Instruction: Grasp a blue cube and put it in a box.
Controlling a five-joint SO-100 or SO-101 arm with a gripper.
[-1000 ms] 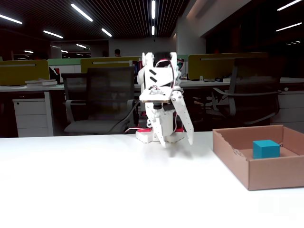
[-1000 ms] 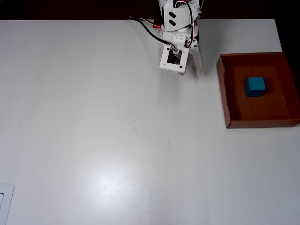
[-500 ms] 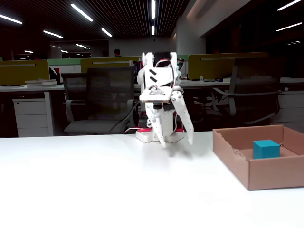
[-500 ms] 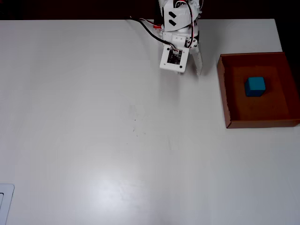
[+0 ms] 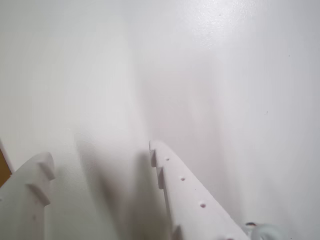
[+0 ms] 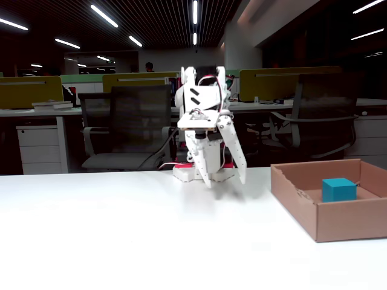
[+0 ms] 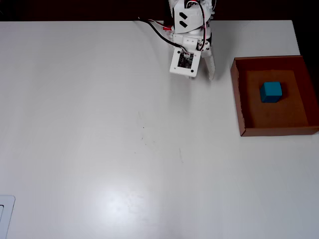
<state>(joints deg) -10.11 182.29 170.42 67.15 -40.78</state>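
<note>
Claw [image 6: 225, 180] hangs folded down close to the arm's base at the back of the white table [image 7: 99, 124], tips pointing at the tabletop, and it's released, gripping nothing. From the wrist view you can see the gap plainly: two pale fingers [image 5: 190, 200] spread apart over bare white surface, with only shadow between them. Over to the right in the overhead view sits the box [image 7: 239, 99], brown cardboard with low walls, and there inside it is the blue cube [image 7: 271, 91], resting on the box floor toward the back half. In the fixed view the cube [image 6: 338, 189] sits right of the claw, well apart from it, with the box's near wall [image 6: 290, 199] standing between them. Office chairs [image 6: 130, 127] and desks fill the dim background.
</note>
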